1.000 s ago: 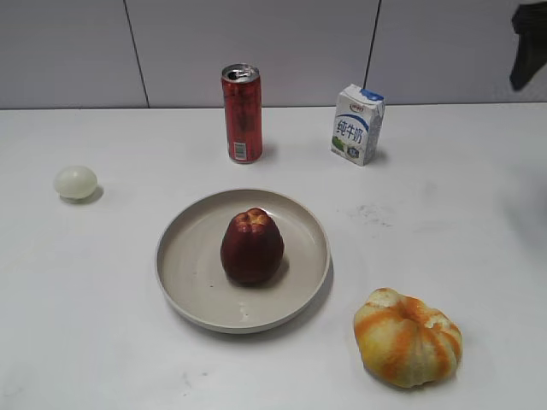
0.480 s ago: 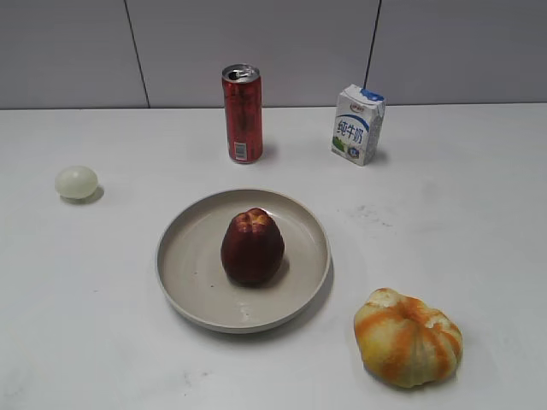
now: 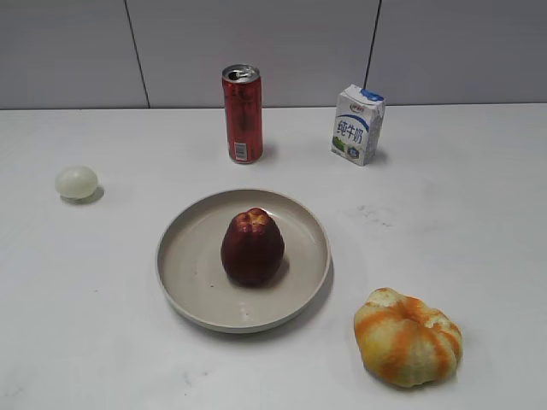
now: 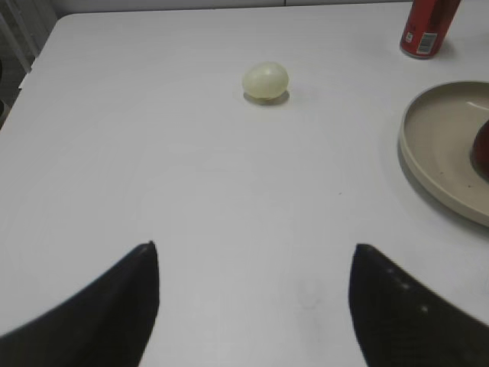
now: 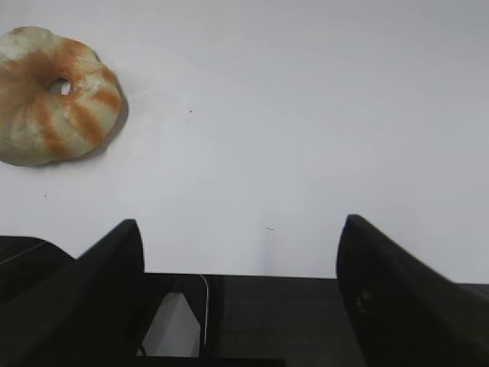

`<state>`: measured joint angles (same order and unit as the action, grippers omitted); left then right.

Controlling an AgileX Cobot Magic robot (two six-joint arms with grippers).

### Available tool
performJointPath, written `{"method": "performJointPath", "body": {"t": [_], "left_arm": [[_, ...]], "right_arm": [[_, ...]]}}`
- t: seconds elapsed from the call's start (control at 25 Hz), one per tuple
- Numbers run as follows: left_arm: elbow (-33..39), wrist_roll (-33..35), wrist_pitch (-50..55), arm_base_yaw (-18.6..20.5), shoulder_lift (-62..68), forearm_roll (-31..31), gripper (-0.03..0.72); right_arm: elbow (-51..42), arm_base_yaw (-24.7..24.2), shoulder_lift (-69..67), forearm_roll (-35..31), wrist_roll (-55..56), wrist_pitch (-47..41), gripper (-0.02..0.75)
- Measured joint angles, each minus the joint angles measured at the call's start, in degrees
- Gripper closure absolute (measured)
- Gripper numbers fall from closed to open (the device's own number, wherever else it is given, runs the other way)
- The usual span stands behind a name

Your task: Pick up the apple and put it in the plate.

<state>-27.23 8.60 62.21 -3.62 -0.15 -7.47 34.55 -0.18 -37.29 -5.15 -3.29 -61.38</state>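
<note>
The dark maroon apple (image 3: 252,246) stands upright in the middle of the beige plate (image 3: 184,256) at the table's centre. In the left wrist view the plate's rim (image 4: 428,160) shows at the right edge with a sliver of the apple (image 4: 482,149). My left gripper (image 4: 254,264) is open and empty over bare table, well left of the plate. My right gripper (image 5: 241,233) is open and empty at the table's near edge, right of the striped fruit. Neither gripper shows in the exterior view.
A red can (image 3: 242,113) and a small milk carton (image 3: 357,124) stand behind the plate. A pale egg-like ball (image 3: 76,182) lies at the left. An orange-and-yellow striped pumpkin-like fruit (image 3: 408,336) lies front right of the plate; it also shows in the right wrist view (image 5: 53,95).
A dark arm part at the exterior view's top right corner one second ago has left the view. The apple and plate have not moved.
</note>
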Motion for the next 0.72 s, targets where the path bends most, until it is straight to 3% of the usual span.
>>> {"method": "performJointPath", "body": {"t": [0.36,0.72], "left_arm": [[0.0,-0.02,0.0,0.0,0.0,0.0,0.099],[0.0,-0.02,0.0,0.0,0.0,0.0,0.099]], "right_arm": [[-5.44,0.0,20.69,-0.05,-0.08,0.47,0.146],[-5.69,0.0,32.07,-0.05,-0.08,1.12,0.146]]}}
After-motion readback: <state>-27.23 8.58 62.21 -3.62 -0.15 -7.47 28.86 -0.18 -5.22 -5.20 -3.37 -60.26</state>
